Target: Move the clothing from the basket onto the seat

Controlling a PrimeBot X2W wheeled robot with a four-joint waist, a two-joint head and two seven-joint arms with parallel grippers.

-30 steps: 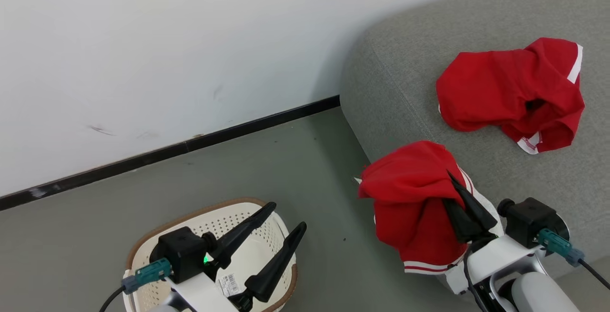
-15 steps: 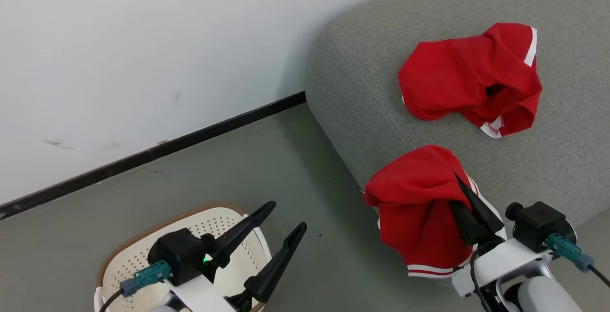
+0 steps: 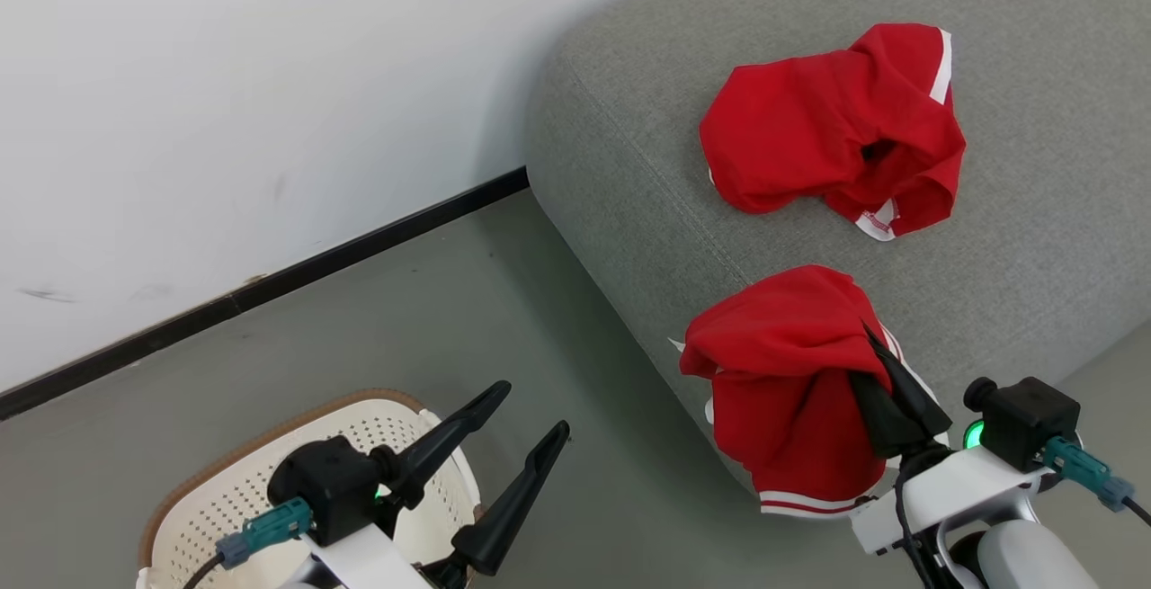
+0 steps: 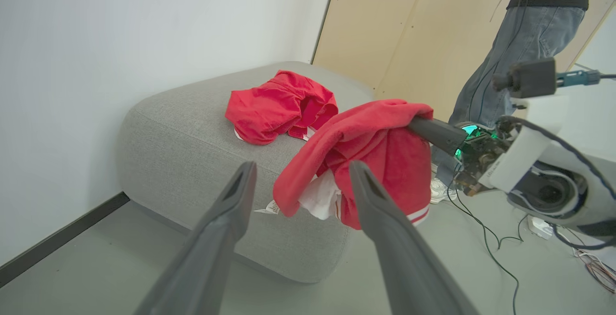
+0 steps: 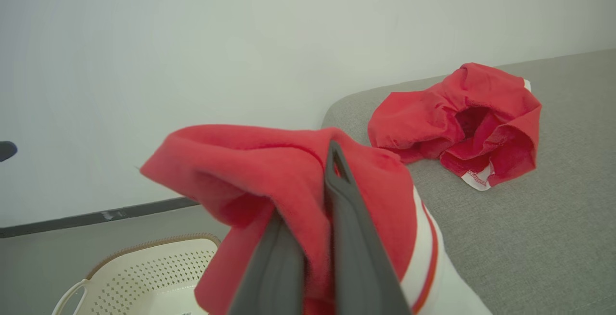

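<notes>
Clothing: a red garment (image 3: 782, 391) with a white striped hem, pinched in the right gripper (image 3: 872, 364), long dark fingers pressed together on a bunched fold near the top, cloth draped down both sides. Hangs clear of the floor (image 3: 405, 319) at the near edge of the seat (image 3: 1034, 256), apparently beside the cushion's flank and not yet above the flat top (touching the upholstery or not, cannot tell). Further in on the seat, well apart from the held piece, a second red garment (image 3: 827, 130), crumpled and lying on the grey fabric. Off to the other side, the left gripper (image 3: 532, 407), fingers spread wide, holding nothing, poised above the basket (image 3: 216, 499) on the floor near the wall (image 3: 225, 121); visible part of the perforated basket bare of clothes, remainder hidden behind the arm. Risks, as a judgement: could well slide down the seat's flank onto the floor if released here, with most of the weight hanging outside the edge; could slip from a pinch on a single fold during a quick swing; could catch by the dangling hem on the cushion corner and drag. Worth minding too: a person's legs (image 4: 515, 55) just beyond the seat in the left wrist view, possibly within a wide arc of the arm. Count: two red garments, one held and one placed; one basket; one seat; two grippers; one person.
</notes>
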